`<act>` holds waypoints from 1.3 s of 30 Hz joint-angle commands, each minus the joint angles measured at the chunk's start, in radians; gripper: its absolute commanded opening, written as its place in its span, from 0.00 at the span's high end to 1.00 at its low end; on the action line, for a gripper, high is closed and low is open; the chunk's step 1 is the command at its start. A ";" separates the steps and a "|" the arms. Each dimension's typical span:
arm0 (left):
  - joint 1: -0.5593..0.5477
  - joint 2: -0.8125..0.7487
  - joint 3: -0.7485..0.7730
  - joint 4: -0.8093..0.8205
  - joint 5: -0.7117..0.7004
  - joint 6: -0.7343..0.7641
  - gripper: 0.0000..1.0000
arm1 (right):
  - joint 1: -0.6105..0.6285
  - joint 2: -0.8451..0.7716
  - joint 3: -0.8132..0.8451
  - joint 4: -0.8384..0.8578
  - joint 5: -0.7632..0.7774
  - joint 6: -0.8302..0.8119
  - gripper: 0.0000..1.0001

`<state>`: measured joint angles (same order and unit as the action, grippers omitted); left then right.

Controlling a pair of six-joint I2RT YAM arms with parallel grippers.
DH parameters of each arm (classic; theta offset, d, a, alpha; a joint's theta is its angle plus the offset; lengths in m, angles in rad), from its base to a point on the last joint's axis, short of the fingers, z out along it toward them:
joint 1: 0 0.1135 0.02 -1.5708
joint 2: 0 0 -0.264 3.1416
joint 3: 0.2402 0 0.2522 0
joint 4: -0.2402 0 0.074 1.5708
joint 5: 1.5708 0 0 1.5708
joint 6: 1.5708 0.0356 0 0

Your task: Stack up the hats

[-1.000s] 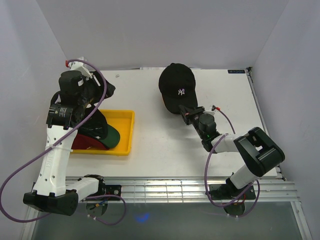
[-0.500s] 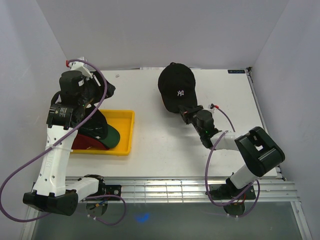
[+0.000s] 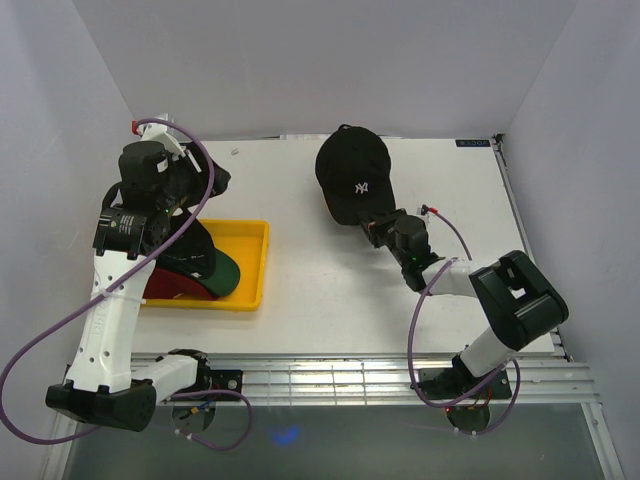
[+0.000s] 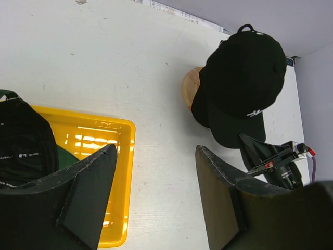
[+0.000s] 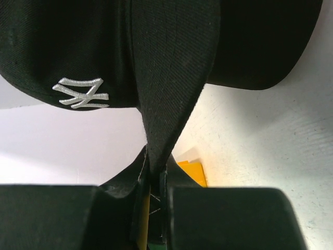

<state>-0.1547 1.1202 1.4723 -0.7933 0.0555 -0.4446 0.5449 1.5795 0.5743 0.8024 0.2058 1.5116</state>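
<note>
NY cap (image 3: 352, 178) sits far-centre on the table (image 3: 300, 200), draped off-centre over the stand (image 4: 191, 87), whose wooden top peeks out at the cap's left. My right gripper (image 5: 154, 174) is pinching the brim tip, with only a thin edge of fabric between the pads. My left gripper (image 4: 154, 182) is spread and holds nothing, hanging over the far side of the tray (image 3: 255, 262) at left. Risks as I see them: the brim slips free if I pull hard, since the bite is so shallow. The crown could also snag the stand and drag or tip it. Lifted by the brim alone, the cap may flop and land crooked on the pile. Count: four hats, the NY cap plus three in the tray: black cap (image 3: 190, 250), green cap (image 3: 228, 272), red cap (image 3: 168, 288). One stand, one tray.
</note>
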 commanded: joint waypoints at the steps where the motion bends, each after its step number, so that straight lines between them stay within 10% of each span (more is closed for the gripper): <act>1: -0.003 -0.020 0.003 -0.003 -0.016 0.014 0.28 | -0.005 0.071 -0.027 -0.259 -0.029 -0.027 0.92; 17: -0.003 -0.019 0.008 -0.009 -0.020 0.014 0.26 | -0.030 0.111 -0.034 -0.276 -0.072 -0.022 0.91; 29: -0.003 -0.020 0.006 -0.007 -0.020 0.017 0.25 | -0.048 0.111 -0.047 -0.293 -0.094 -0.014 0.47; 39: -0.005 -0.023 0.003 -0.007 -0.022 0.017 0.25 | -0.065 0.083 -0.044 -0.296 -0.140 -0.044 0.40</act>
<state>-0.1547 1.1202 1.4723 -0.8009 0.0410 -0.4412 0.4843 1.6779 0.5388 0.6060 0.0731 1.5066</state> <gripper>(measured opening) 0.754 0.596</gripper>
